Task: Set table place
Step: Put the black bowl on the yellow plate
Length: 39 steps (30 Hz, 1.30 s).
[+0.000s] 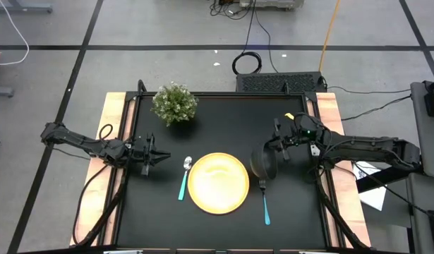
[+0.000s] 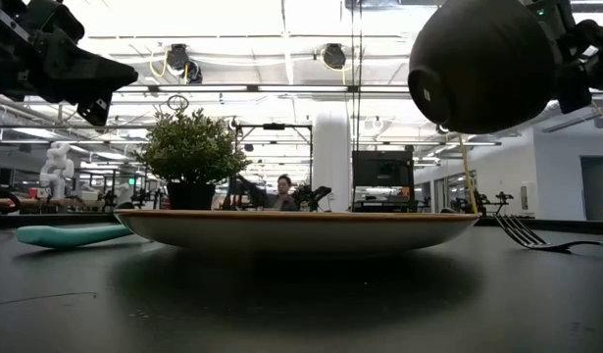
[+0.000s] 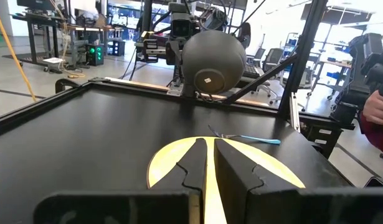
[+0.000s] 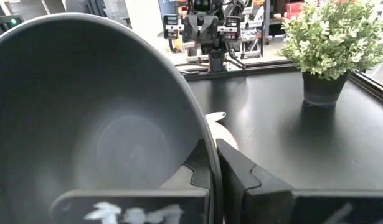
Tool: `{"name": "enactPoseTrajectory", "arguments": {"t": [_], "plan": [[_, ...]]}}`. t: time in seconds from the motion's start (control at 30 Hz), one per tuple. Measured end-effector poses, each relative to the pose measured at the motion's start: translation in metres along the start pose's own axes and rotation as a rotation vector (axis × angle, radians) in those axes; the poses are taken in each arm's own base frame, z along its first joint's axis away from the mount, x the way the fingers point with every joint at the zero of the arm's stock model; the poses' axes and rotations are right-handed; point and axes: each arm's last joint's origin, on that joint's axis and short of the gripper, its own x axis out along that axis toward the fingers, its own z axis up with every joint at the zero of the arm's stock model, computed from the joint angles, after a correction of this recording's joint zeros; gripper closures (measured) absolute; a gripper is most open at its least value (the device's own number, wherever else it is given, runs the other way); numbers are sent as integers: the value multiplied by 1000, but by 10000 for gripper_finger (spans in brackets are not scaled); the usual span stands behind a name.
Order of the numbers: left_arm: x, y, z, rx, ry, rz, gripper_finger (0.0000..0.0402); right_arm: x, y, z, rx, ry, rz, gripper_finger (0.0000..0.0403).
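Note:
A round yellow plate (image 1: 218,183) lies flat on the black table (image 1: 224,120), near its front middle. A teal-handled spoon (image 1: 185,178) lies left of the plate and a teal-handled fork (image 1: 264,201) lies right of it. My right gripper (image 1: 276,149) is shut on a black bowl (image 1: 263,161), which is in the air just right of the plate's far right edge. My left gripper (image 1: 164,159) hovers left of the spoon, shut and empty, pointing toward the plate. My right gripper holds the bowl by its rim (image 4: 211,163), one finger (image 4: 197,167) inside the bowl and one (image 4: 244,177) outside. The fingers come about level from the table's right. The bowl (image 2: 477,64) is lifted clear and tipped on its side, its underside (image 3: 210,78) toward the table's left.
A bushy green potted plant (image 1: 174,104) stands at the table's far left. Pale wooden strips (image 1: 107,127) run along the table's left and right sides. A person's sleeve (image 3: 375,118) shows beyond the table's right side.

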Motion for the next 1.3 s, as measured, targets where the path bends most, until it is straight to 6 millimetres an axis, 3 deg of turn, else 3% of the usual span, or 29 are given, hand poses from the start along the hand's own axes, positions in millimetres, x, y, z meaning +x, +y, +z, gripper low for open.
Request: {"name": "enactPoseTrajectory", "arguments": {"t": [0.5,0.8,1.13,1.3], "plan": [[0,0,0,3,0,0,371,7,7,-3,47,21,51,403],[0,0,0,4,-1,1,371,32,21,-6,59,-7,126,403],[0,0,0,0,-1,1,371,73,20,12,42,40,172,403],[0,0,0,-1,0,1,371,98,14,20,56,158,164,403]]}}
